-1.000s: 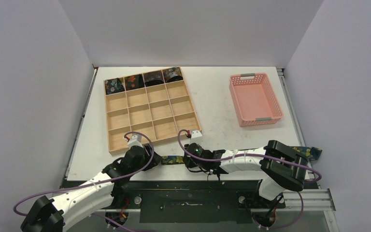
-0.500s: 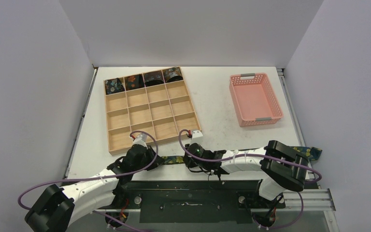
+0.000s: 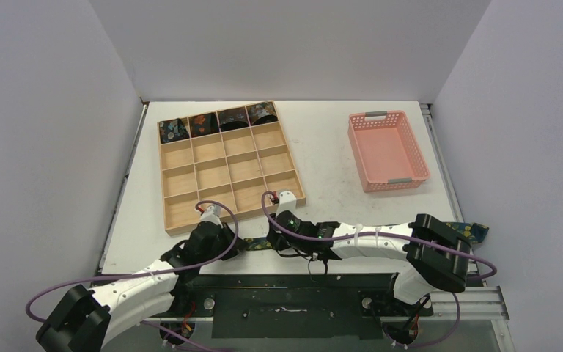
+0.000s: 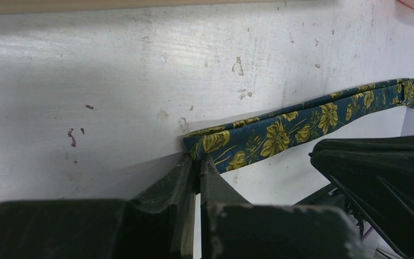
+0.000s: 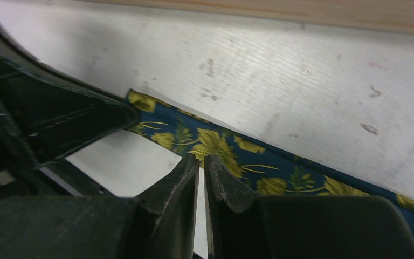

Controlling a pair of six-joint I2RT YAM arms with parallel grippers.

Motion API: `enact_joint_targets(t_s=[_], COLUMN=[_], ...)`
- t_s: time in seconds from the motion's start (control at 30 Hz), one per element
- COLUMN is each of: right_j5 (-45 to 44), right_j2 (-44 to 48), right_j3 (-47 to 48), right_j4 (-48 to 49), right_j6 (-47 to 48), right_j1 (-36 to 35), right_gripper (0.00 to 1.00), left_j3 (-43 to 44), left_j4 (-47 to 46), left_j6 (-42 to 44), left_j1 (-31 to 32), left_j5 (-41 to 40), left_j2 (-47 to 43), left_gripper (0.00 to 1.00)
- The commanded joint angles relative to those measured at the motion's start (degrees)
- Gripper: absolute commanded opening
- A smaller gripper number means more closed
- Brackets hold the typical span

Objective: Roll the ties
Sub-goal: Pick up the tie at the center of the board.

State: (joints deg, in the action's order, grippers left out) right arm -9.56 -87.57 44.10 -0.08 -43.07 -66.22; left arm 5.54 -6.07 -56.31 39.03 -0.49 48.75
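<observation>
One tie point(image 3: 255, 243), navy with yellow flowers, lies stretched along the table's near edge, its far end point(image 3: 475, 231) at the right. My left gripper point(image 3: 233, 244) is shut on that tie's left end point(image 4: 210, 143), the fabric's corner pinched between the tips of the left gripper point(image 4: 199, 158). My right gripper point(image 3: 273, 241) stands a short way to the right, shut. The tips of the right gripper point(image 5: 201, 158) hover over the tie's point(image 5: 218, 144) near edge, and no fabric shows in the slit. Several rolled ties point(image 3: 204, 123) fill the tray's back row.
The wooden compartment tray point(image 3: 163, 183) sits just beyond both grippers; its front rail point(image 5: 302, 12) is close behind the tie. A pink basket point(image 3: 388, 150) stands at the back right. In the left wrist view the right arm's black body point(image 4: 377, 178) crowds in close on the right.
The left gripper has closed onto the tie's left end. The right gripper has moved left along the tie, closer to the left one.
</observation>
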Motion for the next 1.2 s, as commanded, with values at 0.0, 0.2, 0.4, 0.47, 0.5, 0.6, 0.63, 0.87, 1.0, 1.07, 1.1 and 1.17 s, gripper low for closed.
enact_joint_targets(t_s=[0.0,0.2,0.4,0.47,0.5,0.6,0.63,0.87,1.0,1.07,1.1,1.17], right_j5=[0.59,-1.33,-2.98,-2.53,-2.17,-0.94,-0.37,6.44,10.62,13.01,14.13,16.02], right_j2=[-2.10,-5.90,-8.52,-9.60,-10.12,-11.35,-11.76,-14.86,-17.82,-19.26,-19.83,-20.87], right_j3=[4.40,4.38,2.83,2.55,2.43,1.96,1.87,1.11,2.32,2.83,3.00,3.27], right_j4=[0.25,-3.52,-4.74,-4.24,-3.92,-2.37,-1.71,7.88,13.76,16.65,18.21,21.16], right_j6=[1.76,0.40,-0.91,-1.08,-1.28,-2.24,-2.60,-5.50,-7.81,-9.11,-9.77,-11.10], right_j1=[-0.84,-0.84,-0.59,-0.58,-0.60,-0.59,-0.64,-0.58,-0.48,-0.41,-0.41,-0.45], right_gripper=[0.10,0.05,0.05,0.05,0.05,0.05,0.05,0.05,0.05,0.05,0.05,0.05], left_j3=[-0.44,-0.08,0.24,0.33,0.53,1.40,1.86,6.55,8.53,10.24,11.22,13.44], left_j4=[-1.18,1.21,3.97,4.84,5.48,9.03,10.58,22.77,26.68,29.00,29.81,32.05], left_j6=[0.33,0.55,0.85,0.86,0.86,1.00,1.15,1.47,0.16,0.14,0.12,0.43], left_j1=[-0.35,-0.35,-0.42,-0.43,-0.41,-0.38,-0.36,-0.22,0.00,0.06,0.08,0.09], left_j5=[-0.20,-0.21,-0.47,-0.32,-0.26,-0.19,-0.29,-1.63,-2.31,-2.84,-2.99,-3.49], left_j2=[-1.39,-3.49,-6.90,-7.66,-8.11,-9.98,-10.95,-19.91,-22.60,-22.58,-22.38,-21.70], left_gripper=[0.00,0.00,0.00,0.00,0.00,0.00,0.00,0.00,0.00,0.00,0.00,0.00])
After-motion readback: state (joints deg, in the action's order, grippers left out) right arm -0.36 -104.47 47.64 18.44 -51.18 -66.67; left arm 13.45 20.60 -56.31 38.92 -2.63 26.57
